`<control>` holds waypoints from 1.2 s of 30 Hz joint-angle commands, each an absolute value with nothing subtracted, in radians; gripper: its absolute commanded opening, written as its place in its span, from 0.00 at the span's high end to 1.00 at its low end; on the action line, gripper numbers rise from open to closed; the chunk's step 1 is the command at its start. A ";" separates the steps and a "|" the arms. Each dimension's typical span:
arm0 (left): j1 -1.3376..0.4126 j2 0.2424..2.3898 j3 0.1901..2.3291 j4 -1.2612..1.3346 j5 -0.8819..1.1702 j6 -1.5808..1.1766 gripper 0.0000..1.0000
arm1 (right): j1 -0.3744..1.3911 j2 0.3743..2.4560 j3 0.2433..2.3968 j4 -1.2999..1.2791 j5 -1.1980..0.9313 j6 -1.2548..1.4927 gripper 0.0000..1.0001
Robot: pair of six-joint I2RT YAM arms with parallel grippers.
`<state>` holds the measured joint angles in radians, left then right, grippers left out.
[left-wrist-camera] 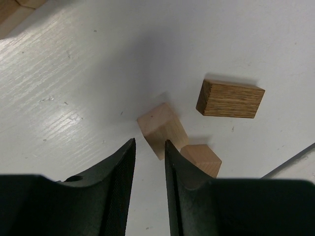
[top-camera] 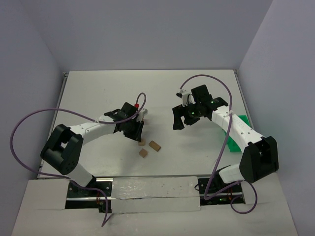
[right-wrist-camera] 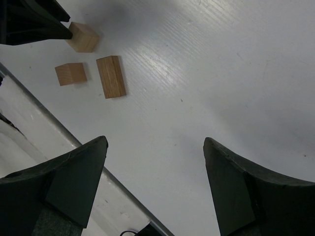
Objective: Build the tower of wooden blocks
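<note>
Several light-brown wooden blocks [top-camera: 155,146] lay on the worktop [top-camera: 162,93]; the inside of the green plastic bin [top-camera: 235,143] was hidden. Left fingers [left-wrist-camera: 113,172] stood barely parted, right fingers [right-wrist-camera: 74,172] wide, both empty.

Three light-brown wooden blocks lie in a loose cluster on the white tabletop [top-camera: 197,93], near its front edge and slightly left of the middle. Each rests directly on the surface, none on another. The pale cube [left-wrist-camera: 160,129] is the lightest in colour and sits furthest from the front edge, turned at an angle to the others. The long block [left-wrist-camera: 230,99], darker with clear grain lines, lies flat on a broad face just to the cube's right. The small block [left-wrist-camera: 202,158], warm tan and cube-like, sits nearest the front edge, close to both with narrow gaps between.
</note>
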<state>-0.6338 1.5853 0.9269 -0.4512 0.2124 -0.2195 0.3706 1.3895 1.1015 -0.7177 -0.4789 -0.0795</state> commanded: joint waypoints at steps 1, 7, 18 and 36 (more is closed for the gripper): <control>-0.652 1.599 0.965 -0.420 0.245 -0.212 0.64 | 0.376 1.371 1.139 -0.707 -0.480 -0.094 0.14; -0.683 1.610 0.963 -0.417 0.257 -0.210 0.64 | 0.376 1.368 1.136 -0.704 -0.477 -0.094 0.14; -0.716 1.640 0.990 -0.466 0.309 -0.107 0.64 | 0.377 1.368 1.132 -0.704 -0.477 -0.097 0.14; -0.718 1.617 0.993 -0.552 0.426 -0.015 0.60 | 0.377 1.370 1.132 -0.705 -0.485 -0.097 0.14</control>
